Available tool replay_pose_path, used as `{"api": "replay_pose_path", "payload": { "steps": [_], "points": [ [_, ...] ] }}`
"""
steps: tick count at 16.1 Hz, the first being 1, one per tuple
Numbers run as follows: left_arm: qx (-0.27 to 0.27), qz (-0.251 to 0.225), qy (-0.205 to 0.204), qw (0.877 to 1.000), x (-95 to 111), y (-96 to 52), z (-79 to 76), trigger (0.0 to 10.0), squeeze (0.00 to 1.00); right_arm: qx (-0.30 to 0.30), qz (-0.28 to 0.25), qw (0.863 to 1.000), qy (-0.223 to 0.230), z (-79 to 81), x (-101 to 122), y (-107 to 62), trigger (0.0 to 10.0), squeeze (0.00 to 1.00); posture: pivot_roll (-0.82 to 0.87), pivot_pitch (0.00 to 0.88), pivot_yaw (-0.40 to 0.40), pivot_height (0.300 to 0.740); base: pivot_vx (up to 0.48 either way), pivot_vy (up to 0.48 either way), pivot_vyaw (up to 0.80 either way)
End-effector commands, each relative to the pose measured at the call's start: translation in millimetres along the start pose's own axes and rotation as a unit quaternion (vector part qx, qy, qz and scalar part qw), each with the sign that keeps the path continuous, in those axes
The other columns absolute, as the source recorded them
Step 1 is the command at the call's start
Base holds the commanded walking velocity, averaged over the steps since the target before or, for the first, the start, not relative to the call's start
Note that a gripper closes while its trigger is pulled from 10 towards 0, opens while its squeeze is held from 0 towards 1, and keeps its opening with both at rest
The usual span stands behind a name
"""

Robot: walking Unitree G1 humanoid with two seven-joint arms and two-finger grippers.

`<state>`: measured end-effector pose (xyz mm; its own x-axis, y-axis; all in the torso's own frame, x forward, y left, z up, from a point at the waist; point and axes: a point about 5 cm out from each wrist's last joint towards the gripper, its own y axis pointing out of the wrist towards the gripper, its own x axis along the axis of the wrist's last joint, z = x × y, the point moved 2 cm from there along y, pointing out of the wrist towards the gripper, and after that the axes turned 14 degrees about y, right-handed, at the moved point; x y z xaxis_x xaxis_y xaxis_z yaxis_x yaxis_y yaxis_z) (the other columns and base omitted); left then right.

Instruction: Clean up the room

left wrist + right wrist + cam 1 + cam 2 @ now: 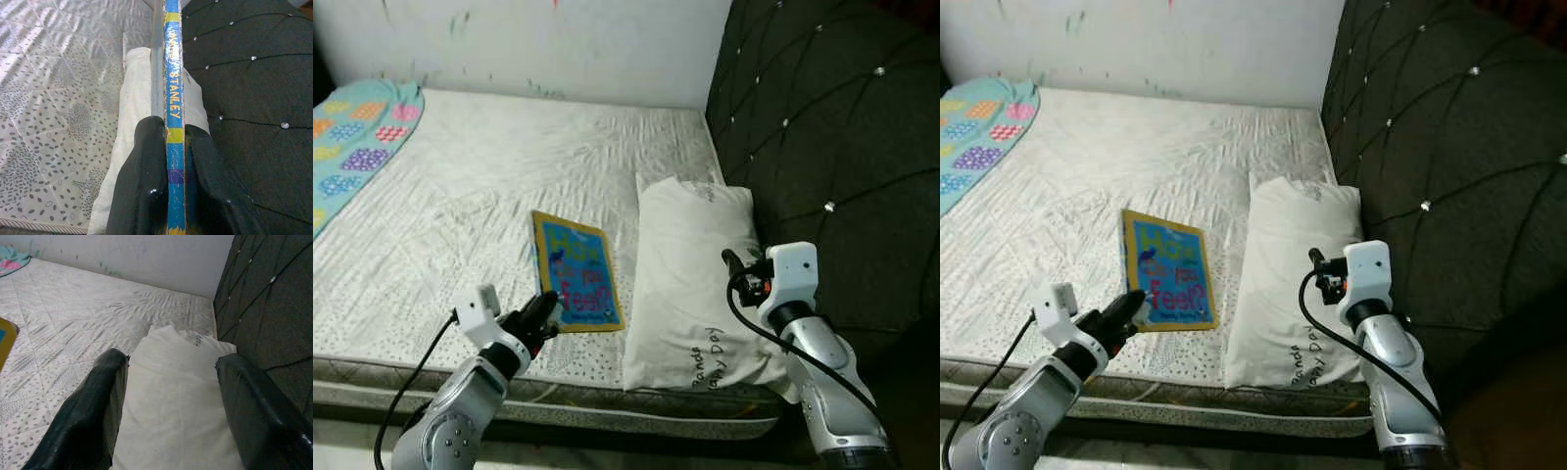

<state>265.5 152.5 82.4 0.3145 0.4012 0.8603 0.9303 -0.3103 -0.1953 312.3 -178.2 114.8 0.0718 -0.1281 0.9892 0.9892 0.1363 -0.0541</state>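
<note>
The left gripper (544, 315) is clamped on the near edge of a thin blue picture book with a yellow border (576, 271), its two black fingers (142, 181) pressed flat against either face of the book's spine. The book is held above the white quilted mattress (460, 206), just beside a white rectangular pillow with printed lettering (690, 274) that rests along the dark tufted headboard (832, 127). The right gripper (168, 396) hangs over the pillow with its fingers spread wide and nothing between them; it does not touch the fabric. A teal patterned blanket (357, 132) lies across the mattress's far left corner.
</note>
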Motion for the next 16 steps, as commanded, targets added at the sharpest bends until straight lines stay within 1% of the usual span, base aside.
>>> {"api": "replay_pose_path", "payload": {
  "steps": [1,4,10,16],
  "points": [
    [-0.007,-0.02,0.005,1.0,8.1,0.5,-3.3,10.0,0.0,0.003,-0.008,1.0,0.0,1.8,5.5,0.9,10.0,0.0,-0.08,0.02,-0.045,0.74,0.0,0.0,0.0],
    [-0.011,-0.018,0.004,1.0,7.4,0.4,-4.6,10.0,0.0,0.001,-0.006,1.0,0.001,1.0,5.1,0.8,10.0,0.0,-0.08,0.021,-0.045,0.74,0.0,0.0,0.0],
    [-0.021,-0.026,0.005,0.999,8.2,1.4,-7.6,10.0,0.0,0.001,-0.005,1.0,0.002,0.7,5.6,2.3,10.0,0.0,-0.08,0.018,-0.047,0.74,0.0,0.0,-0.74],
    [-0.035,-0.041,0.008,0.999,11.6,1.5,-11.0,10.0,0.0,0.002,-0.007,1.0,0.001,1.9,6.4,3.9,10.0,0.0,-0.08,0.014,-0.047,0.74,0.0,0.0,0.0]
  ]
}}
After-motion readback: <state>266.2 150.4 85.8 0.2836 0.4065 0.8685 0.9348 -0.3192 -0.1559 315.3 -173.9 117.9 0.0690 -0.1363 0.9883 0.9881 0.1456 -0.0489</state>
